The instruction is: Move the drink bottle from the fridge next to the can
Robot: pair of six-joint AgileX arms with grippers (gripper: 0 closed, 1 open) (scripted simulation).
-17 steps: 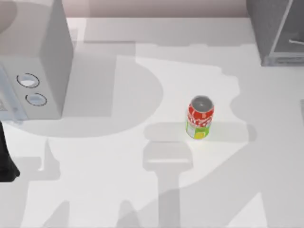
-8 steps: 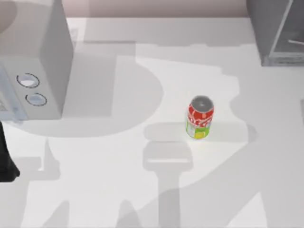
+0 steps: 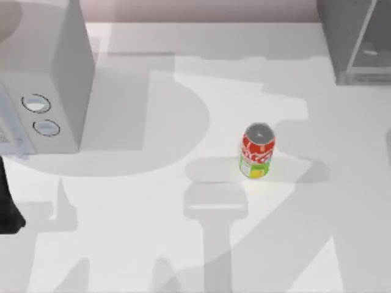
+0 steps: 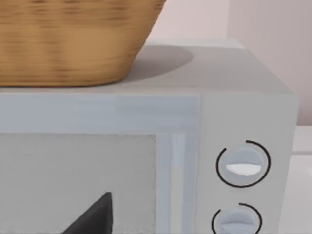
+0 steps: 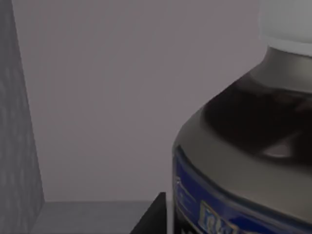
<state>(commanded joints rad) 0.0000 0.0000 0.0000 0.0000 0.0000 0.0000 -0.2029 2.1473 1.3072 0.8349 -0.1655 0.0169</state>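
Top view: the can [image 3: 257, 151] stands upright on the white table [image 3: 153, 232], right of centre, red upper part, yellow-green lower part, silver top. The fridge [image 3: 354, 39] sits at the table's far right corner, a grey boxy cabinet with a pale framed door. A white microwave [image 3: 43, 91] with two round dials [image 3: 36, 104] sits at the table's left side, well apart from the can. A dark piece of the left arm [image 3: 7, 207] shows at the left edge of the table, near the microwave's front. Arm shadows fall across the table around the can.

Left wrist view: close on the microwave's front [image 4: 146, 161], door panel beside the two dials [image 4: 242, 165]. A wicker basket [image 4: 73, 39] rests on top of the microwave. A dark fingertip of the left gripper [image 4: 95, 217] pokes in at the frame edge; jaw state cannot be told.

Right wrist view: close on the drink bottle [image 5: 243, 146], standing inside the fridge against its grey back wall [image 5: 122, 97]. White cap, dark liquid at the shoulder, label with a blue band below it. A dark fingertip of the right gripper [image 5: 151, 217] sits just beside the bottle; whether the jaws are spread or pinching cannot be told. A grey side wall stands beside the back wall.
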